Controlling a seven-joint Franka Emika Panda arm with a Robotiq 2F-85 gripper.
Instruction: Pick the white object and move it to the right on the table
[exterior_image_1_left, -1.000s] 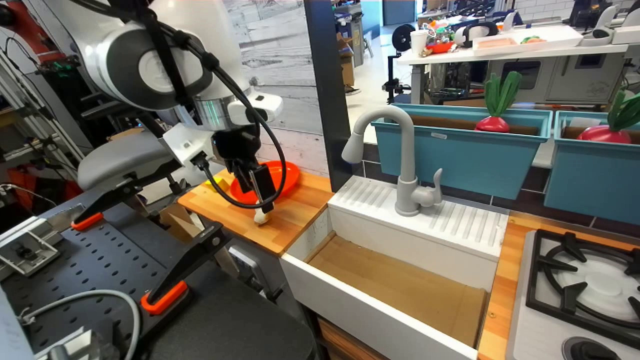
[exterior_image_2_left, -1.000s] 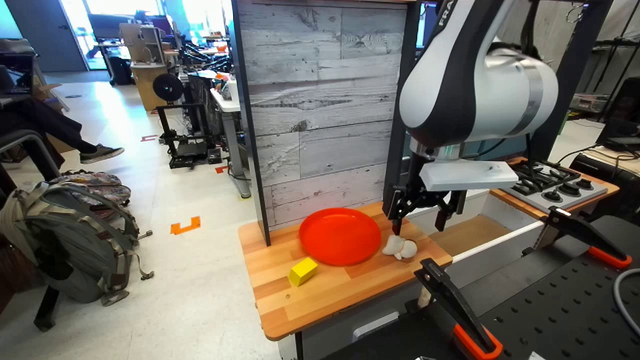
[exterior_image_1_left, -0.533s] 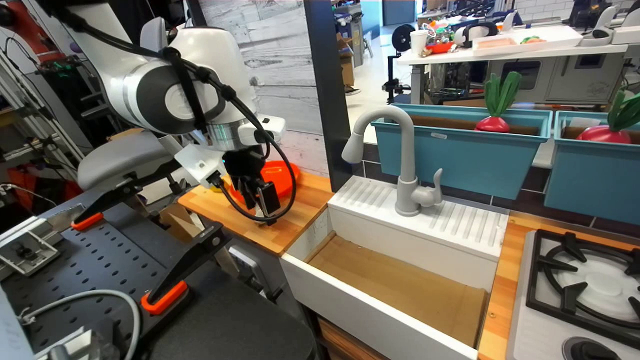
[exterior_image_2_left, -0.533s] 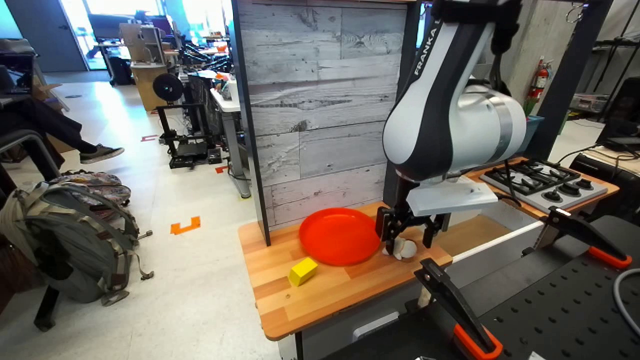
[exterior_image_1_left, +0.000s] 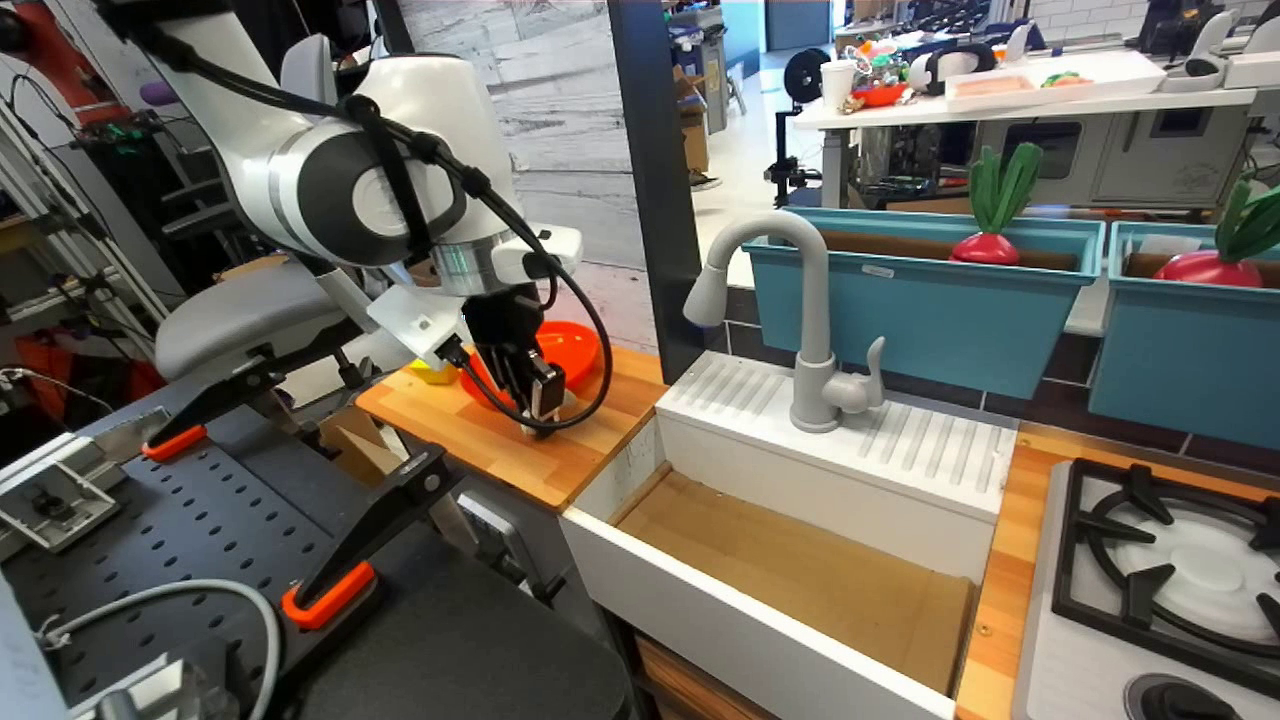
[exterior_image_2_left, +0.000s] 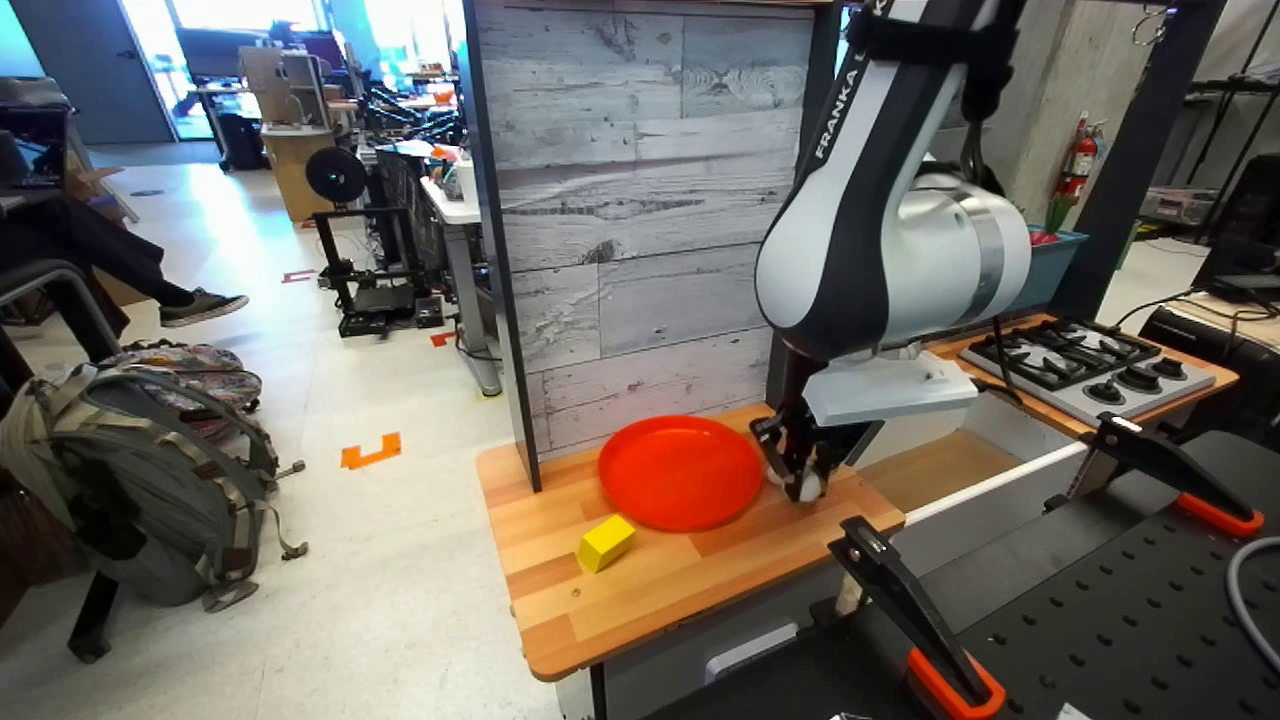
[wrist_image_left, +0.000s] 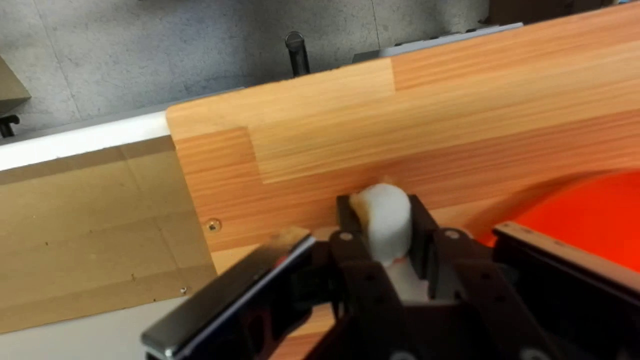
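The white rounded lump (wrist_image_left: 391, 217) is clamped between the jaws, which are pressed to opposite sides of it in the wrist view; a tan patch is seen along its flank there. In an exterior view the lump (exterior_image_2_left: 811, 487) is largely covered by the jaws, with pale parts of it showing beside them. It is located at the end of the wooden worktop (exterior_image_2_left: 655, 575) nearest the white sink (exterior_image_1_left: 740, 640), near the red-orange plate (exterior_image_2_left: 680, 473) but apart from it; bare wood is seen between them in the wrist view. Whether its underside is in contact with the wood cannot be judged. The jaws are pointed downward beneath the Panda arm (exterior_image_2_left: 880, 240).

The plate is laid close to the wood-plank panel (exterior_image_2_left: 650, 200). A yellow block (exterior_image_2_left: 606, 544) is placed on the side of the plate away from the sink, close to the rim; contact with the rim cannot be made out. A screw (wrist_image_left: 213, 225) is seen in the worktop near its sink edge. That edge is adjoined by the sink, in which cardboard (exterior_image_1_left: 800, 560) is laid; above it a grey faucet (exterior_image_1_left: 815, 300) is mounted. Past the sink, a gas stove (exterior_image_2_left: 1090, 370) is shown in both exterior views.
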